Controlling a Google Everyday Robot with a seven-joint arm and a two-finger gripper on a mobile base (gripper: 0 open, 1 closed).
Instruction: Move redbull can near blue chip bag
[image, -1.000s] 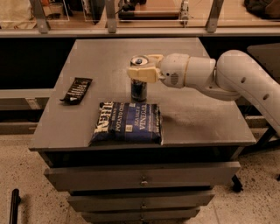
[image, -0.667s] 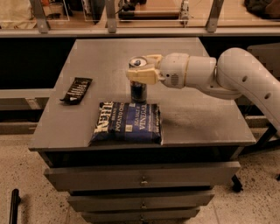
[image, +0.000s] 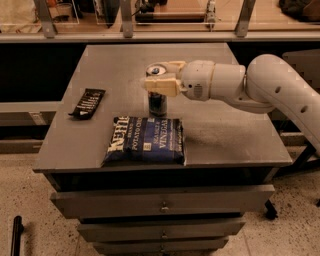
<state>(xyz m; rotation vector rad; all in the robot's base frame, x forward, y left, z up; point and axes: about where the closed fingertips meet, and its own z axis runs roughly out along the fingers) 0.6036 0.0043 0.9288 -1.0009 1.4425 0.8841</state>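
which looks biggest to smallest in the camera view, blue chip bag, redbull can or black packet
1. blue chip bag, clearly largest.
2-3. redbull can and black packet look close; the gripper, opening around the can's top, hides part, so unranked.

Grey bench (image: 225, 135) carries the blue chip bag (image: 145, 141) flat near its front edge, the redbull can (image: 157, 102) upright just behind it, a black packet (image: 87, 102) flat at left, gripper (image: 161, 75) around the can's top.

Gripper (image: 159, 75), matt cream plastic, is opening around the metal redbull can (image: 157, 104) at its top; blue chip bag (image: 145, 141) is showing glossy film.
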